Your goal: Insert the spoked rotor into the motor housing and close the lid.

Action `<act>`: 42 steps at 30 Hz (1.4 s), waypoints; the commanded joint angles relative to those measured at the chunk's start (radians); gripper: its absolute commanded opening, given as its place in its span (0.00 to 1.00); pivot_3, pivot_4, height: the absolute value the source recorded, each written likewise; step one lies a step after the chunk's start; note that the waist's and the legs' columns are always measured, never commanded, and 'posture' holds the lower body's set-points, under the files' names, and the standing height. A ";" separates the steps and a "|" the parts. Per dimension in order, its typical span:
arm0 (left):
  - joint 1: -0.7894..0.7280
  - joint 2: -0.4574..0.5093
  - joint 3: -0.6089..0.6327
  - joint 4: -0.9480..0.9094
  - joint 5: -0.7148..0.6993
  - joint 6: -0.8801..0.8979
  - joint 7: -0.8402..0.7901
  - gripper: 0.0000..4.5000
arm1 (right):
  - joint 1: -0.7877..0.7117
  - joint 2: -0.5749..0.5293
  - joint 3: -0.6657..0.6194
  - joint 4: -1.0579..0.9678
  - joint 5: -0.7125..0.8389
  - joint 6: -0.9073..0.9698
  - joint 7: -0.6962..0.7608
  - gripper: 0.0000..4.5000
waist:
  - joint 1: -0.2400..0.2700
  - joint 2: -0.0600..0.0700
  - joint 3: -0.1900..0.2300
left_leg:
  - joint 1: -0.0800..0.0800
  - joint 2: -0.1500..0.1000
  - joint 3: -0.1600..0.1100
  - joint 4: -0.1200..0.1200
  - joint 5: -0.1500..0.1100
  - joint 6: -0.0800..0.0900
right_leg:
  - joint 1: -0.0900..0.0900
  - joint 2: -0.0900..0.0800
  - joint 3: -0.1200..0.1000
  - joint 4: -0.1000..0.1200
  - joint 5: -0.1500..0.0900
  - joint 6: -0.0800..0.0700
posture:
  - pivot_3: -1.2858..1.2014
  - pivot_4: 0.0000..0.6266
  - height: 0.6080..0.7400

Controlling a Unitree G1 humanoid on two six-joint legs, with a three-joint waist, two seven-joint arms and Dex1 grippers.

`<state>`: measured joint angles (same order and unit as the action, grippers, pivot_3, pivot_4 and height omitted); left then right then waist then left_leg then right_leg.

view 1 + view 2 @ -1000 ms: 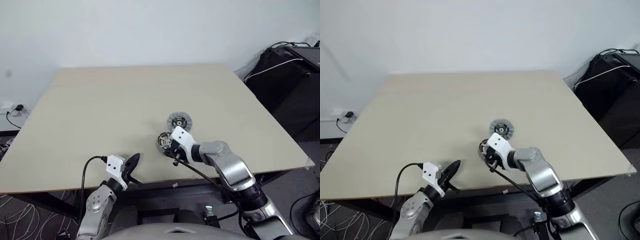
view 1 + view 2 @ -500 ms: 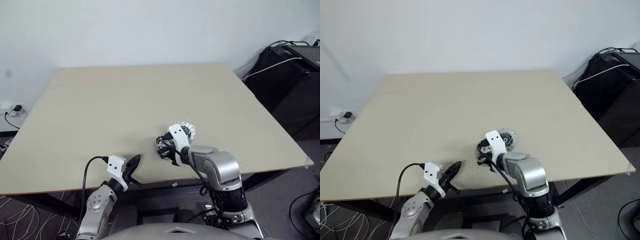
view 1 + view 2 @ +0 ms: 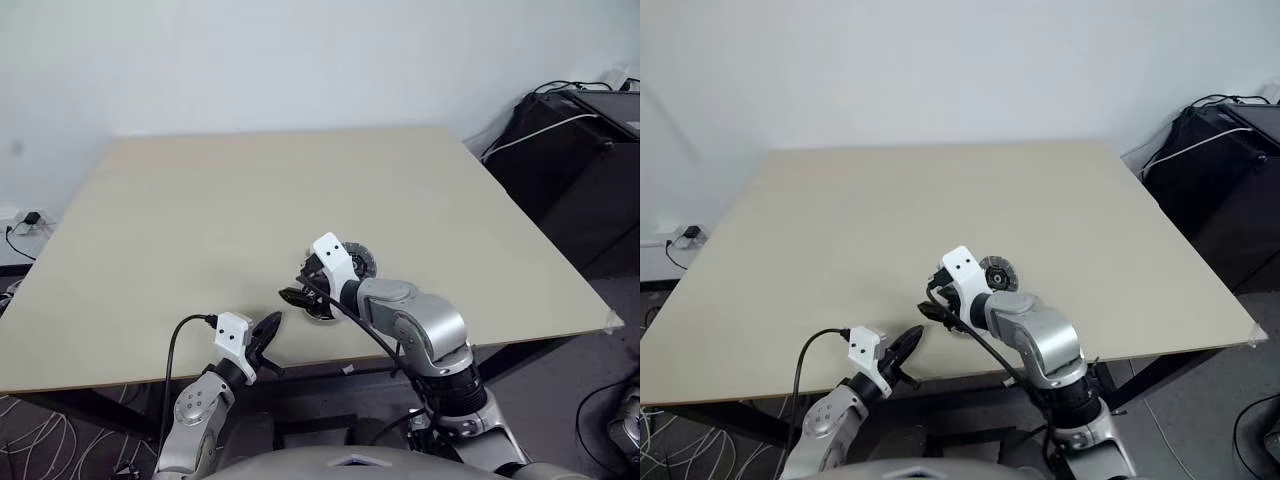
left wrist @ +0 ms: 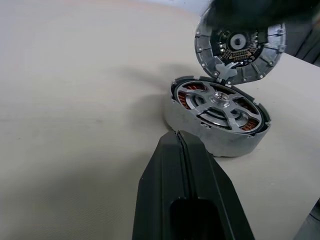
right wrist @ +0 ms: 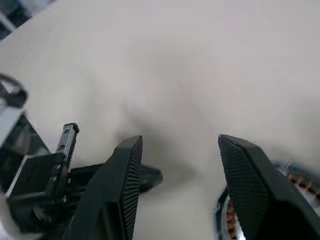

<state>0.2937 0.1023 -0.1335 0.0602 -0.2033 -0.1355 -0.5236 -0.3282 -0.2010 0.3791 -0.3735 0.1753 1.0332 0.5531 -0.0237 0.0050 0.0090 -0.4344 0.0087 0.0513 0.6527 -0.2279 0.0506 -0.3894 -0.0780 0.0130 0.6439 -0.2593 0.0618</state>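
Note:
The spoked rotor (image 4: 220,106) lies inside the motor housing (image 4: 212,139), copper windings showing between its spokes. The lid (image 4: 239,47) stands tilted on edge just behind the housing, dark-centred face toward my left wrist camera, its lower edge at the housing's rim (image 3: 321,309). My right gripper (image 3: 299,285) hovers above the housing with its fingers (image 5: 125,185) open and nothing between them; its dark body blurs over the lid's top. My left gripper (image 3: 268,326) sits near the table's front edge, shut and empty, pointing at the housing.
The pale wooden table (image 3: 200,220) spreads wide to the left of the parts and behind them. Its front edge (image 3: 120,368) runs under my left wrist. Black equipment with cables (image 3: 580,150) stands off the table's right side.
My right gripper has opened and swung left and up, from beside the housing to above it. The lid, lying flat a second ago, now stands tipped up against the housing.

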 commanded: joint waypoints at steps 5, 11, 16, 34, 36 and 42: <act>-0.016 -0.002 -0.006 -0.014 -0.006 -0.001 0.000 0.00 | -0.038 -0.407 0.284 0.044 -0.231 -0.551 0.274 0.58 | 0.000 -0.004 0.003 | 0.003 0.000 0.000 0.001 0.000 0.001 | 0.004 0.000 0.000 -0.001 0.000 0.000 | 0.52 0.00 1.00; -0.017 0.001 -0.006 -0.011 -0.009 0.004 -0.003 0.00 | -0.040 -0.453 0.298 0.104 -0.277 -0.633 0.360 0.58 | 0.005 -0.005 0.004 | 0.005 0.001 -0.001 0.002 0.000 0.001 | 0.005 0.001 -0.001 0.000 0.000 0.001 | 0.52 0.00 1.00; -0.019 0.000 -0.008 -0.007 -0.008 0.006 -0.004 0.00 | -0.061 -0.442 0.303 0.189 -0.340 -0.694 0.377 0.58 | 0.013 -0.006 0.004 | 0.004 0.001 -0.001 0.004 0.000 0.001 | 0.006 0.000 -0.001 0.000 0.000 0.001 | 0.52 0.00 1.00; 0.002 -0.013 -0.005 -0.004 -0.007 -0.005 0.006 0.00 | -0.121 -0.382 0.295 0.415 -0.448 -0.799 0.450 0.36 | 0.013 -0.005 0.003 | 0.005 0.001 -0.002 0.004 0.000 0.001 | 0.006 -0.005 -0.001 0.001 0.000 0.000 | 0.52 0.00 1.00; 0.002 -0.012 -0.005 -0.003 -0.006 -0.005 0.006 0.00 | -0.111 -0.373 0.281 0.407 -0.446 -0.794 0.445 0.24 | 0.014 -0.005 0.003 | 0.005 0.001 -0.002 0.004 0.000 0.001 | 0.006 -0.005 -0.001 0.001 0.000 0.000 | 0.52 0.00 1.00; -0.005 -0.013 -0.007 0.004 -0.005 -0.001 0.004 0.00 | -0.059 -0.339 0.204 0.350 -0.394 -0.734 0.428 0.02 | 0.012 -0.006 0.002 | 0.005 0.001 -0.002 0.004 0.000 0.001 | 0.006 -0.006 0.000 0.001 0.001 0.000 | 0.52 0.00 1.00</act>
<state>0.3015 0.0964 -0.1381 0.0733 -0.2034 -0.1206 -0.5210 -0.3891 -0.5475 0.6265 0.0188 -0.2445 0.2771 0.9933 -0.0119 -0.0010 0.0114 -0.4295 0.0100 0.0493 0.6564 -0.2280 0.0514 -0.3832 -0.0839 0.0124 0.6453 -0.2585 0.0613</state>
